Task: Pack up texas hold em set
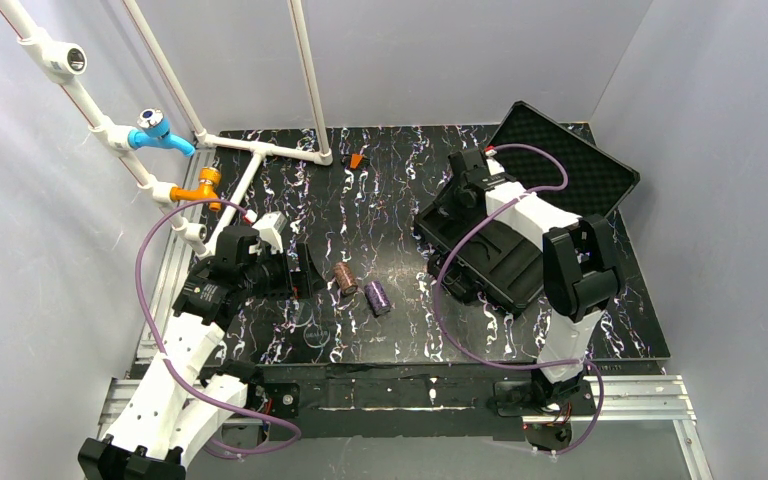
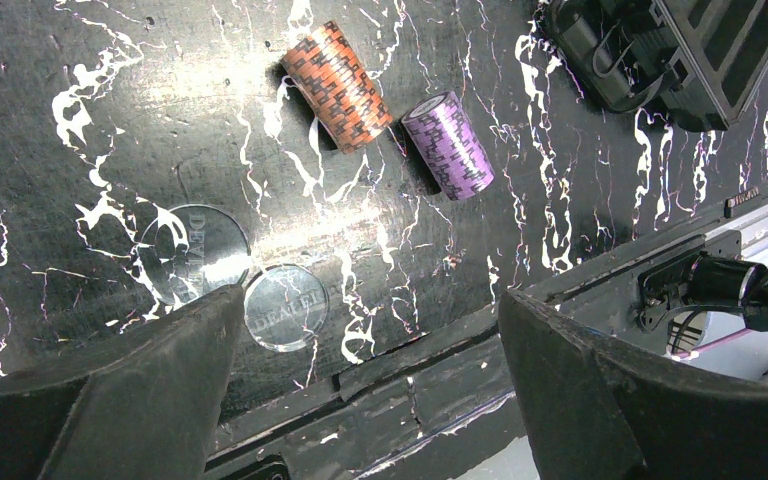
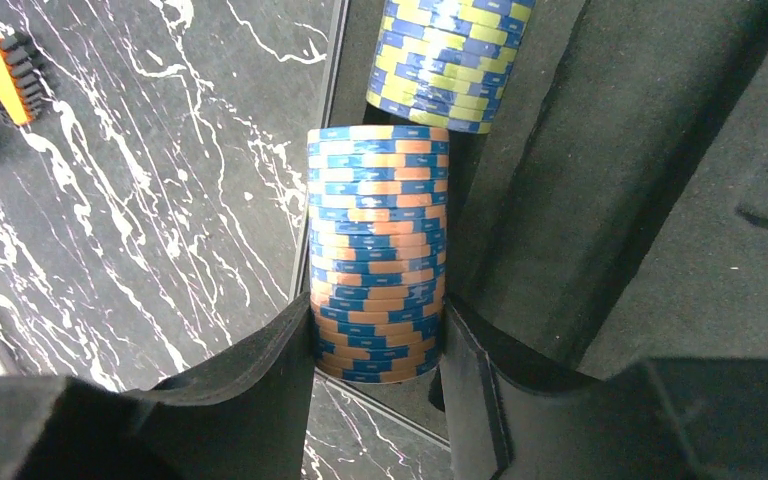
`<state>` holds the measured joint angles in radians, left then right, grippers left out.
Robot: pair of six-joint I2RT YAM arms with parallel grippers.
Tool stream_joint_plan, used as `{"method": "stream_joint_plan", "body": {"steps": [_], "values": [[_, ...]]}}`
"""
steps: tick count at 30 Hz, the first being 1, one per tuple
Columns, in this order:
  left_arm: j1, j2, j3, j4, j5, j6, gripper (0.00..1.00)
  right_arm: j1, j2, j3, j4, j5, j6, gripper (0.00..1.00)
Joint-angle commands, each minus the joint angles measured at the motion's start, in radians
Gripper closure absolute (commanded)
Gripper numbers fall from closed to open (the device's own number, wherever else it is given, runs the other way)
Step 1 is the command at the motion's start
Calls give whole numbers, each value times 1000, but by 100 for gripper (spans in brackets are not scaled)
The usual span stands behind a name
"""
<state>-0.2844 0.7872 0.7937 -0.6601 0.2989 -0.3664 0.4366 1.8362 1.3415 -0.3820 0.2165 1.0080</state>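
Case (image 1: pixel 564 168) open, lid up; right gripper (image 3: pixel 375 365) clamps blue-orange chip stack (image 3: pixel 377 250) at tray edge; left gripper (image 2: pixel 370 305) spread wide, empty, near orange-brown stack (image 2: pixel 335 85) and purple stack (image 2: pixel 450 143).

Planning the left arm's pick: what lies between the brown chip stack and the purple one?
Nothing: a bare strip of table separates the brown chip stack from the purple stack, seen in the left wrist view.
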Motion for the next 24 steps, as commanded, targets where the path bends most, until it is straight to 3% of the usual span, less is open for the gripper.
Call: {"method": "stream_joint_plan", "body": {"steps": [1, 8, 11, 19, 24], "values": [[0, -8, 1, -19, -6, 12, 2, -22, 24, 49, 109, 8, 28, 53], [0, -7, 1, -19, -3, 12, 2, -28, 20, 45, 115, -9, 36, 28], [-1, -5, 2, -19, -1, 12, 2, -30, 14, 45, 116, -13, 35, 24], [0, -8, 2, -18, -3, 7, 2, -32, -36, 46, 111, -31, -34, 26], [-1, -4, 4, -19, -3, 13, 1, -29, -42, 61, 84, -114, -143, 42]]}}
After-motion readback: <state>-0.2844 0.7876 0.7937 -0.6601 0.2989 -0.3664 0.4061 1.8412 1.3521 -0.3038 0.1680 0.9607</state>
